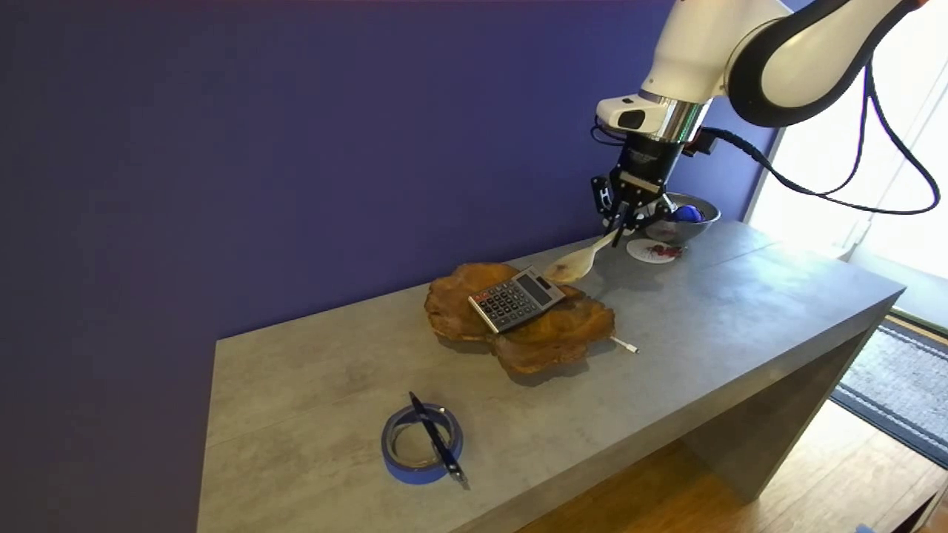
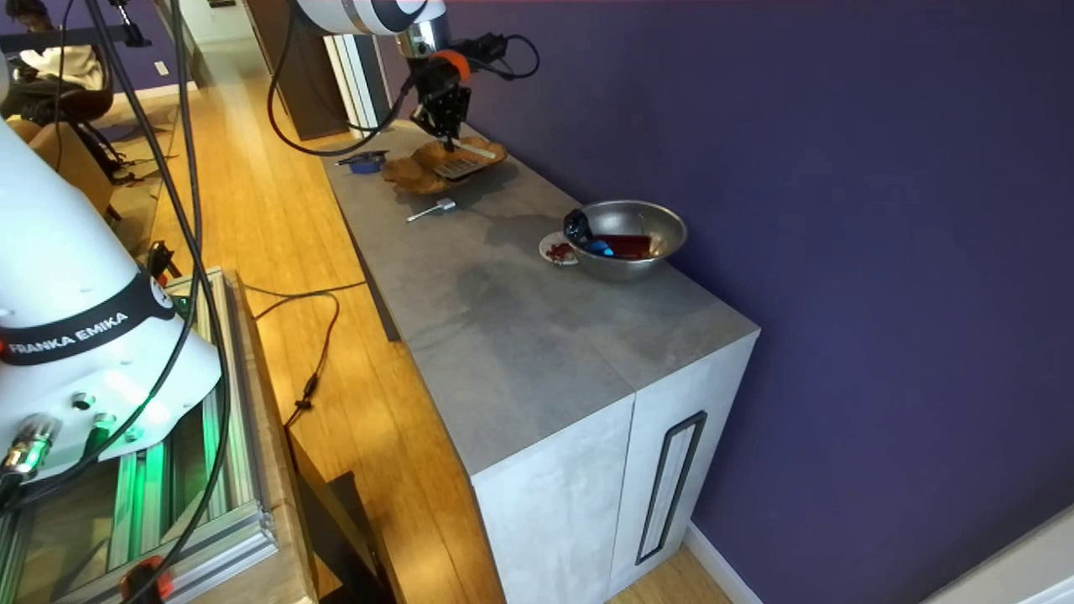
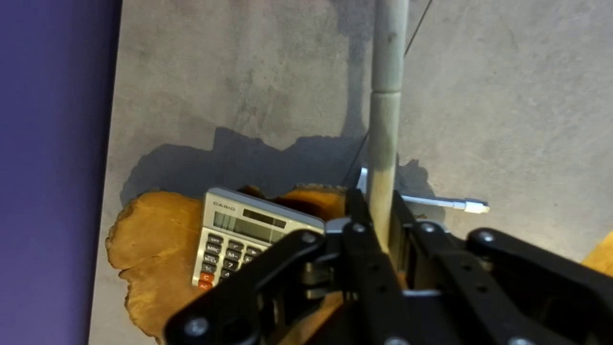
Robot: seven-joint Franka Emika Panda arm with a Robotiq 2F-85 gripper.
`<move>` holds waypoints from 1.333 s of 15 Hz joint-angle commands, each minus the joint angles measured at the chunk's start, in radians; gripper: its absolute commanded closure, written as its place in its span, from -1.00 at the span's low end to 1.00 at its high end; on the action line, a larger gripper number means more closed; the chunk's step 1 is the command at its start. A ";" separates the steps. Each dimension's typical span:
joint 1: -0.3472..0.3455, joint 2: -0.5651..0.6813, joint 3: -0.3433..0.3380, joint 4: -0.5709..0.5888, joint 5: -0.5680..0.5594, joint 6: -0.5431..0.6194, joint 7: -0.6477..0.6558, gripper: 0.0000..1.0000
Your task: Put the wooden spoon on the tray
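Lying well left of your gripper [image 3: 378, 196] in an exterior view: blue tape roll [image 1: 413, 474], black pen [image 1: 437, 438] across it, both on the counter [image 1: 296, 385], not your concern. Next along, closer, left of and below the fingers: the tray [image 1: 459, 300], your target, a calculator [image 1: 516, 300] lying on it. Then the wooden spoon [image 1: 578, 263], head pointing left from the gripper, near the calculator's display end; can't tell whether they touch. Gripper: clamped on the spoon's handle, which in the wrist view runs up out of frame; what looks like its shadow lies apart, so you seem to have it lifted. Just right of and below the fingers, a white connector [image 1: 626, 346] beside the tray's edge. Further right, metal bowl [image 1: 685, 231], skip it.

Step, as judged: placing, spoon held, not yet set down. Next move likely calls for you to shift left so more of the handle sits over the tray, lower slowly onto bare wood beside the calculator, check the spoon rests steady, then let go.
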 commanded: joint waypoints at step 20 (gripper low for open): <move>0.277 0.156 -0.092 0.099 -0.070 0.021 0.285 0.74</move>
